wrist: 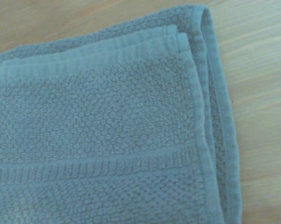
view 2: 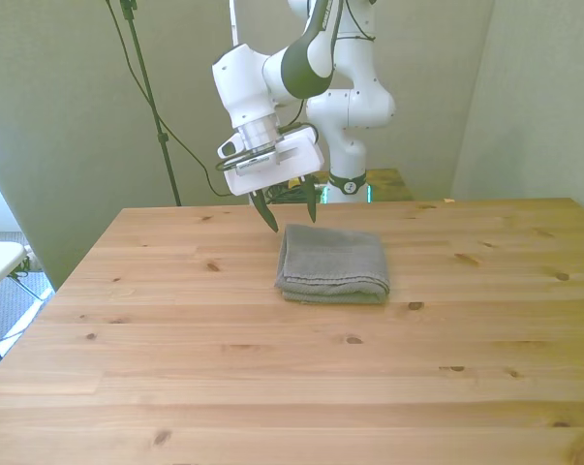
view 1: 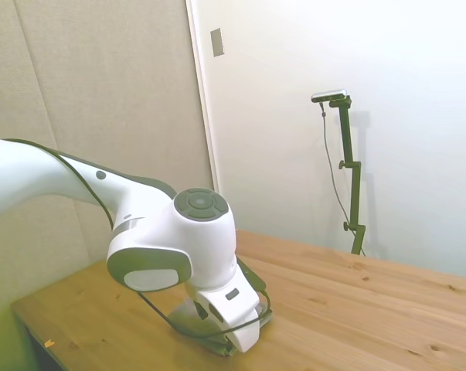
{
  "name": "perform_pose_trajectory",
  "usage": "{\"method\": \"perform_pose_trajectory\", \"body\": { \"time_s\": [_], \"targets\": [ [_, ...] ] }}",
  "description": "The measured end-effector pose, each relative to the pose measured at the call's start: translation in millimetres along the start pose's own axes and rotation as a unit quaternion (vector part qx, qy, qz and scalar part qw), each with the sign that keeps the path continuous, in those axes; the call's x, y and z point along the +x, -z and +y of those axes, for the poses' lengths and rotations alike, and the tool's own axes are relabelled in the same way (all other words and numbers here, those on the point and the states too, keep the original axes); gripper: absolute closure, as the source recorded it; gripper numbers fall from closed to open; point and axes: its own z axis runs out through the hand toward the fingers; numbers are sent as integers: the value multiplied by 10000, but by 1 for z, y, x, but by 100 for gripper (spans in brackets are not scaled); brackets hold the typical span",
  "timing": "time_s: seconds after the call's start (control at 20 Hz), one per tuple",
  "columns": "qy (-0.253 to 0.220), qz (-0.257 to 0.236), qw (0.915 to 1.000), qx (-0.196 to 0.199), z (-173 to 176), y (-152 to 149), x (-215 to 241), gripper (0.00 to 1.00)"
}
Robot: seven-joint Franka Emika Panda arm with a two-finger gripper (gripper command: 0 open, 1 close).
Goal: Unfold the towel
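The bench carries one towel, and nothing stands between it and the end effector. The towel lies folded in layers, flat on the wood, just below and in front of the end effector, toward the front view's right of it. The end effector hangs above the towel's far corner with its two dark fingers spread apart, gripping nothing. Up close, the towel shows stacked hemmed edges meeting at one rounded corner.
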Motion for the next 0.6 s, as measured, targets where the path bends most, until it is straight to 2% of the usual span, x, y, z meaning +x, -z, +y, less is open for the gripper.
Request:
{"method": "perform_pose_trajectory", "body": {
  "time_s": [0.2, 0.25, 0.6],
  "targets": [
    [115, -349, 9992, 175, 4, -11, 2, 0],
    [152, -427, 9988, 206, 4, -13, 3, 100],
    [294, -498, 9979, 298, -5, -14, 19, 100]
  ]
}}
